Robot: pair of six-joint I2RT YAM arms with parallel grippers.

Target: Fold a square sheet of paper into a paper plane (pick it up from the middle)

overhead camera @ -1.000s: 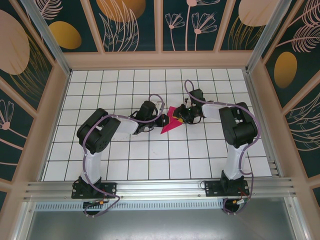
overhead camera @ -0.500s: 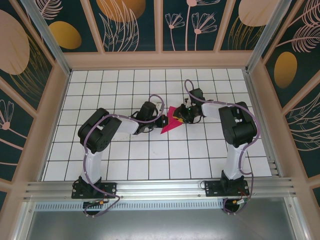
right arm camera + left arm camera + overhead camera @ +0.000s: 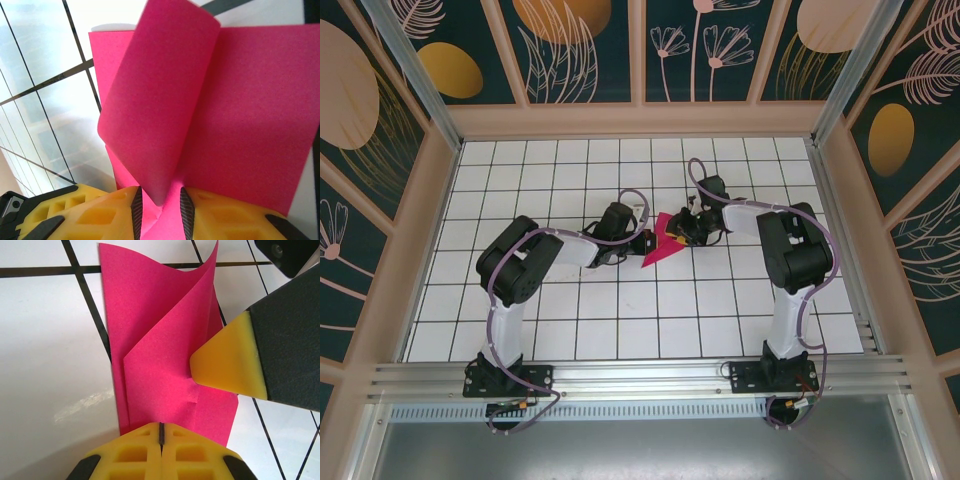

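Top external view: the thin magenta-pink square sheet of paper [image 3: 658,243] lies mid-way across the white gridded table [image 3: 620,300], half folded, one flap [image 3: 160,100] curling up. The left end effector [image 3: 161,434] is pressed together on its near edge. The right end effector [image 3: 160,212] straddles the flap, narrowly spread. Creasing seems in hand; next, that flap needs pressing flat along its fold.

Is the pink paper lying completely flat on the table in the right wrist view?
No, one flap of the paper curls upward between the fingers of the right gripper.
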